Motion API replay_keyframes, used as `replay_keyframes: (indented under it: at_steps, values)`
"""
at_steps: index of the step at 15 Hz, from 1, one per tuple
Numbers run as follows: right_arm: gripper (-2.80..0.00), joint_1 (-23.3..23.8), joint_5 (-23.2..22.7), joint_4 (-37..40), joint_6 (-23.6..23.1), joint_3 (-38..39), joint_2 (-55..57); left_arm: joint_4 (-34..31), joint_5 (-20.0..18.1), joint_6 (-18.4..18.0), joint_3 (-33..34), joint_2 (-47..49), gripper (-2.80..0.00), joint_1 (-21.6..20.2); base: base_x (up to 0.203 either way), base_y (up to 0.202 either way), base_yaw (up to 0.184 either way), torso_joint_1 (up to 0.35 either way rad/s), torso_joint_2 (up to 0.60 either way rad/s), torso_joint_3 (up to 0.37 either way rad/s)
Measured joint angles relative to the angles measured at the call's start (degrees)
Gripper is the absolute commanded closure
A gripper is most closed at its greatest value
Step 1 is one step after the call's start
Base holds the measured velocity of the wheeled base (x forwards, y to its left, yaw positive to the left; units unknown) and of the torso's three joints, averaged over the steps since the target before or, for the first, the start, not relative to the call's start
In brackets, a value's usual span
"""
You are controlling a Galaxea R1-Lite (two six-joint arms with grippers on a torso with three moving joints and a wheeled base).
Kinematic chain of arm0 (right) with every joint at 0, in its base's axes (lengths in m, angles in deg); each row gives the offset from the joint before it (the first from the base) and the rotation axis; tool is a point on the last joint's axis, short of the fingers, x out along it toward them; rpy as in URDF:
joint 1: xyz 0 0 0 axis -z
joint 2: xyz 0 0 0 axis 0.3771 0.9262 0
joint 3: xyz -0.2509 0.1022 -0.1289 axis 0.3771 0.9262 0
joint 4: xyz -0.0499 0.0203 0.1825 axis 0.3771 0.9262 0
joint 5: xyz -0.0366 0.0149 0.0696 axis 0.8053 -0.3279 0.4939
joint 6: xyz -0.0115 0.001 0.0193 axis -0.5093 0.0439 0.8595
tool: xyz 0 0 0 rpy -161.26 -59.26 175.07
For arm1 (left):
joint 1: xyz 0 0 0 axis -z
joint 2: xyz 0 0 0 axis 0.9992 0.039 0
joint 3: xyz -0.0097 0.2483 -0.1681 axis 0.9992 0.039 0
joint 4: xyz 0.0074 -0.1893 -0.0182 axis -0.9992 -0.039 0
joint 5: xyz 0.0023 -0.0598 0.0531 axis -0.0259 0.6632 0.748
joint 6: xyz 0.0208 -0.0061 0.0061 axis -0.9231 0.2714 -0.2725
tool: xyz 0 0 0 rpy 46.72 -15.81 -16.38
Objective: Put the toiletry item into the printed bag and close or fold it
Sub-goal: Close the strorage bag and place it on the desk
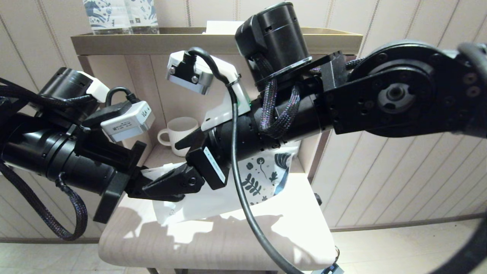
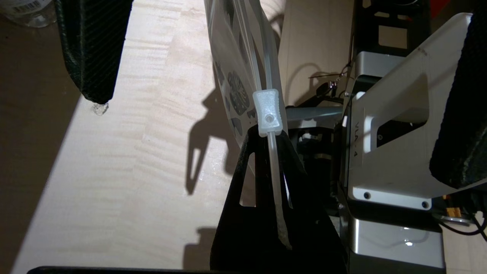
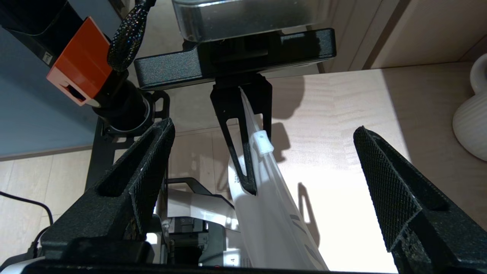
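The printed bag (image 1: pixel 262 179), white with a dark blue leaf print, hangs tilted above the pale shelf. My left gripper (image 2: pixel 268 137) is shut on the bag's zip edge, just behind the small white slider (image 2: pixel 269 112). In the right wrist view the slider (image 3: pixel 262 144) sits at the left gripper's black fingers (image 3: pixel 237 152). My right gripper (image 3: pixel 263 125) is open, one finger (image 3: pixel 144 171) on each side of the bag and clear of it. In the head view the right gripper (image 1: pixel 159 167) reaches in from the right. The toothbrush is not in view.
A white ribbed mug (image 1: pixel 182 135) stands at the back of the alcove, close beside the right gripper. The pale shelf (image 1: pixel 228 236) lies under both arms. Printed-label water bottles (image 1: pixel 121 15) stand on the tray above.
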Motion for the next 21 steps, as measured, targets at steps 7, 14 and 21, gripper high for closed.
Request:
replay_keyframes:
  at_steps: [7,14,21]
  values:
    - [0.00,0.22,-0.29,0.31,0.13,-0.24,0.30,-0.05,0.03,0.07,-0.39,0.09,0.00,-0.16,0.000,0.000,0.000,0.000,0.00,0.000]
    - [0.00,0.20,-0.46,-0.11,0.11,-0.21,0.34,-0.02,-0.01,0.09,-0.40,0.09,0.00,-0.13,0.000,0.000,0.000,0.000,0.00,0.000]
    - [0.00,0.28,-0.22,0.46,-0.28,-0.18,0.08,-0.05,0.02,0.09,-0.27,-0.05,0.00,-0.16,0.000,0.000,0.000,0.000,0.00,0.000]
